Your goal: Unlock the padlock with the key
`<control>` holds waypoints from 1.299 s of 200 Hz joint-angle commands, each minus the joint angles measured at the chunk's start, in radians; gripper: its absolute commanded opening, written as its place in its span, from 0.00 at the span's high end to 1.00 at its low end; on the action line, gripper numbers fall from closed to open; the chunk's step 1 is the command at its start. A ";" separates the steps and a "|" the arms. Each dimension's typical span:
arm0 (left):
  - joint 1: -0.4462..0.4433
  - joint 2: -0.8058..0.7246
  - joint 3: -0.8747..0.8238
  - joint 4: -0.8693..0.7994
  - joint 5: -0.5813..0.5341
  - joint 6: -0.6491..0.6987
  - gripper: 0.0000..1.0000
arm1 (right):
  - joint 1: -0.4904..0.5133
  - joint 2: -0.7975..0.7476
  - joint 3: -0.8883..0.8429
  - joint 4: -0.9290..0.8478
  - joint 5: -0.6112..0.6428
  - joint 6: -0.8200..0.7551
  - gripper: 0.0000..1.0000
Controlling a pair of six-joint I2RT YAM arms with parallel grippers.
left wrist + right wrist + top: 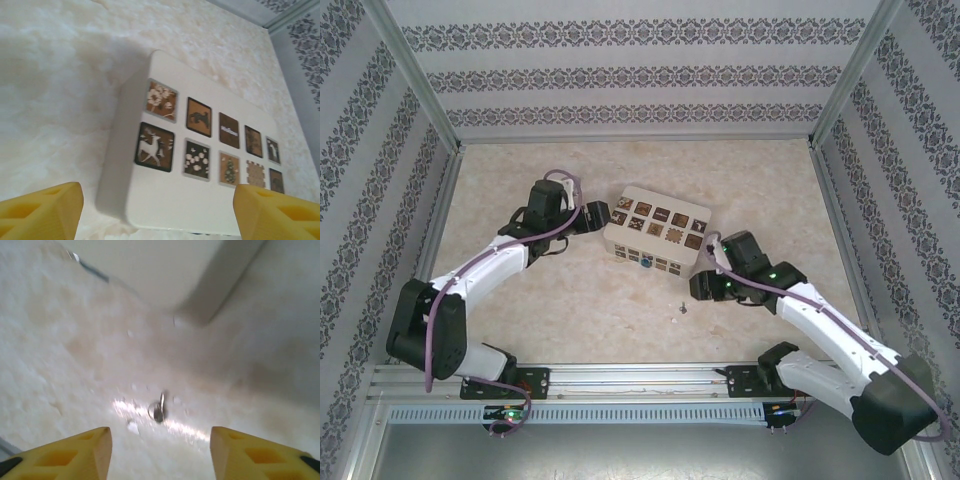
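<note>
box (655, 232): shut, padlock (646, 263) on front | key (682, 307): on table (570, 300)

This is a robot test cell in a lab, not a lived-in room. A cream marble-patterned tabletop (540, 320) is boxed in on three sides by flat panels of grey floral-striped wallpaper (620, 75), held in bare aluminium frame posts (413, 70). Along the bottom of the top view, a white-and-black robot arm (480, 270) at lower left and its twin (830, 325) at lower right are bolted to a slotted aluminium rail (640, 385).
</note>
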State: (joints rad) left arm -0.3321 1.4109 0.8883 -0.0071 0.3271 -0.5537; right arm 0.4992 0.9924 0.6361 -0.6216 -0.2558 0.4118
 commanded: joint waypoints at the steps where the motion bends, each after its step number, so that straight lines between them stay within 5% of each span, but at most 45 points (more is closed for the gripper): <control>1: 0.007 -0.037 -0.020 0.068 -0.076 0.002 0.21 | 0.050 0.033 -0.031 0.000 -0.002 0.027 0.50; 62: 0.008 -0.071 -0.065 0.073 -0.098 -0.012 0.21 | 0.121 0.136 -0.119 0.165 0.030 0.079 0.64; 199: 0.018 -0.118 -0.056 0.012 -0.141 0.053 0.16 | 0.186 0.349 -0.055 0.268 0.101 0.129 0.74; 260: 0.024 -0.121 -0.073 0.024 -0.143 0.042 0.16 | 0.187 0.292 -0.041 0.254 0.103 0.139 0.74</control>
State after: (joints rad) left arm -0.3248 1.2995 0.8047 0.0292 0.2001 -0.5266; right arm 0.6724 1.3136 0.5732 -0.4480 -0.1654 0.5327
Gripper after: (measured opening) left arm 0.841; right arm 0.257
